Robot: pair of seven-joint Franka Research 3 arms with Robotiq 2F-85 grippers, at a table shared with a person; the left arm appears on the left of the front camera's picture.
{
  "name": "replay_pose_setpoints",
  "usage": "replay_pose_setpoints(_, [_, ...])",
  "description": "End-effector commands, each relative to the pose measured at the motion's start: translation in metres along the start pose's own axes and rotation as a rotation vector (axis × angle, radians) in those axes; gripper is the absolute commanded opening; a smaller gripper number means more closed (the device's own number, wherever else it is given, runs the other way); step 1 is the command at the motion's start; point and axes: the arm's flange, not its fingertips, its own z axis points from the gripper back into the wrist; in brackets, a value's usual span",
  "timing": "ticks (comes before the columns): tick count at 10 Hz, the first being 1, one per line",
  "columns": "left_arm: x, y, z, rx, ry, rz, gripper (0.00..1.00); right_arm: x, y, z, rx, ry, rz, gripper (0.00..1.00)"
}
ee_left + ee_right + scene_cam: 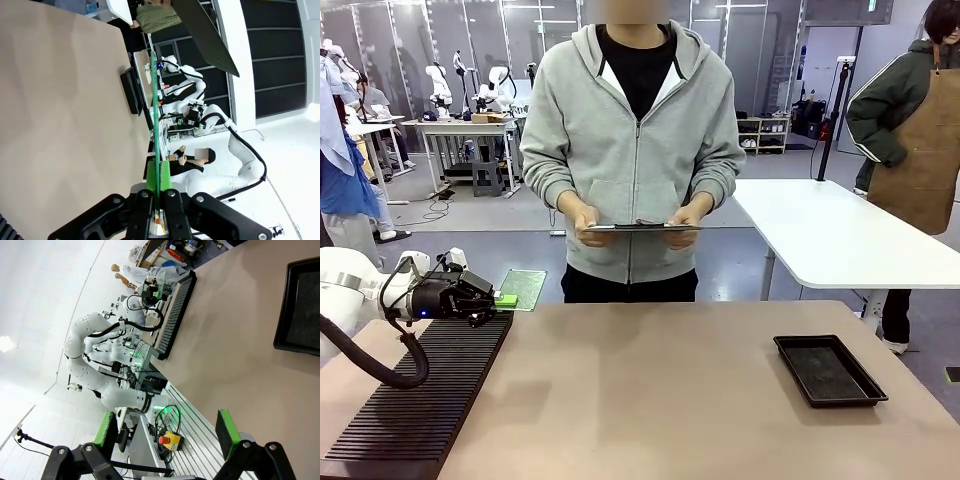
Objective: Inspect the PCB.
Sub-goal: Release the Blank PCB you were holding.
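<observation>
Over at the 10 o'clock corner of the bench (660, 400), your left fingers (505, 299) are clamped shut on one edge of the PCB (523, 288). The board is up in the air near the far end of the black ribbed rack (420, 400), touching nothing but the pads. From the front it looks roughly level, face up. On the left wrist cam it's edge-on, a thin green line running straight out from between the pads, so the grip looks square rather than skewed. I can't tell how deep the edge sits in there, though.

Your right fingers (106, 427) are spread wide with nothing between them, hanging above the bench. The black tray (828, 370) sits off at 4 o'clock, well away from the action.

The person (635, 150) stands at 12 o'clock with both hands on a dark clipboard (642, 227), neither one reaching for the board.

My read is that you're in the "present the board" step. It's picked up and held, but not yet put where anyone can look it over properly.

The next move probably calls for swinging it from 10 toward 12 o'clock. You'd also want to roll the wrist so the face tips toward the person instead of the ceiling.

Take it slow. It's a thin board pinched by one edge, so a quick swing could make it flex or creep in the pads. Mind the rack under the arm, and stop short of the clipboard.
</observation>
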Motion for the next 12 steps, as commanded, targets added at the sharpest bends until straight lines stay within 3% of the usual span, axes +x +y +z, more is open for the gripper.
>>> replay_pose_setpoints(1, [-0.0001, 0.0003, -0.0009, -0.004, -0.007, 0.001, 0.03, -0.0005, 0.0007, 0.0007, 0.005, -0.003, 0.003, 1.0])
replay_pose_setpoints(12, [-0.0001, 0.0003, -0.0009, -0.004, -0.007, 0.001, 0.03, -0.0005, 0.0007, 0.0007, 0.005, -0.003, 0.003, 1.0])
